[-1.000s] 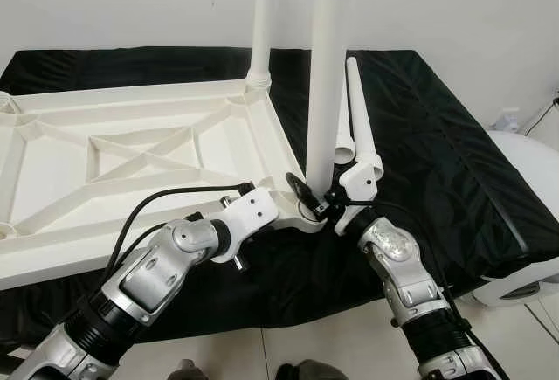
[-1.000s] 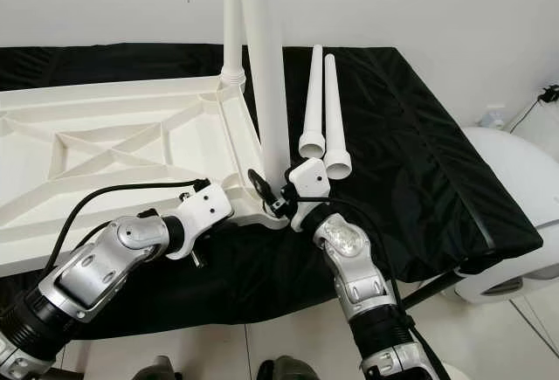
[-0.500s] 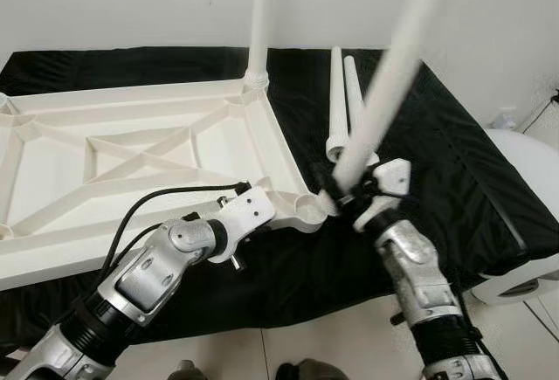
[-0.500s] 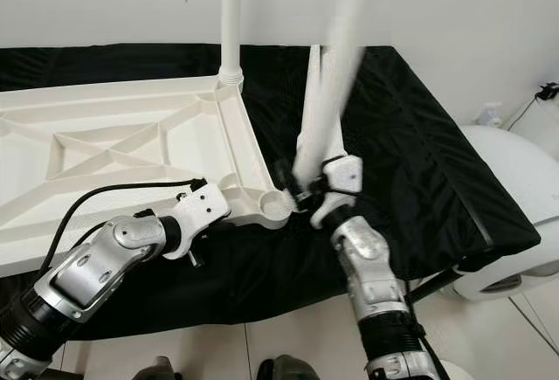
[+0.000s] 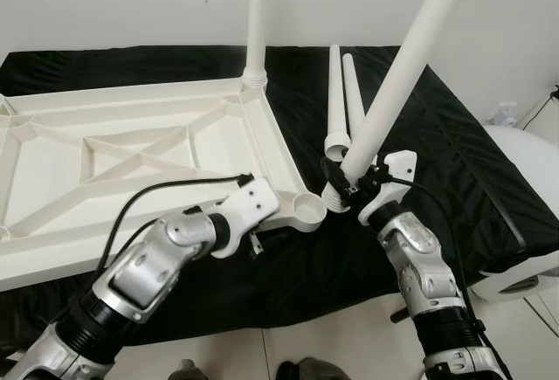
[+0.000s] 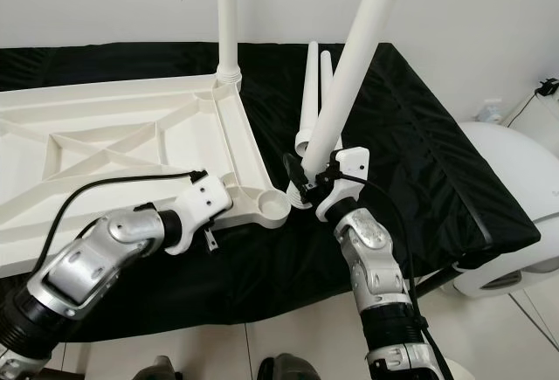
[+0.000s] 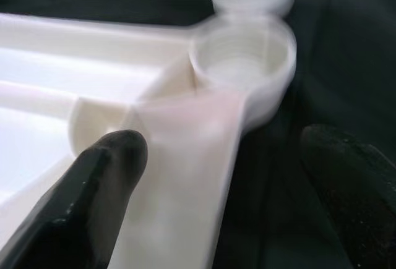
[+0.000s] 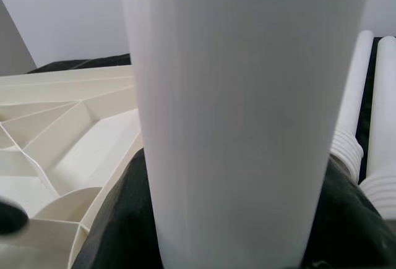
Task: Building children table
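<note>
A: Where's the leg?
B: The right gripper [image 5: 348, 190] clamps the table leg [image 5: 403, 58], tilted beside the tabletop [image 5: 131, 166]'s corner socket [image 7: 242, 60]; its top is cut off.
A: The left gripper [image 7: 216, 176]?
B: Fingers spread astride that corner.

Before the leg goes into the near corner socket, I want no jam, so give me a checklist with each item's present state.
1. Leg held: right gripper is shut on the tilted leg near its threaded end. Ok.
2. Socket free: the corner socket looks hollow and unblocked. Ok.
3. Leg upright over the socket: it leans to the robot's right, its end beside the socket. Not ok.
4. Tabletop steadied: left gripper is open at the tabletop corner, fingers either side of the rim. Not ok: it is not gripped.
5. Spare legs clear: they lie close behind the held leg's end. Cannot tell.
</note>
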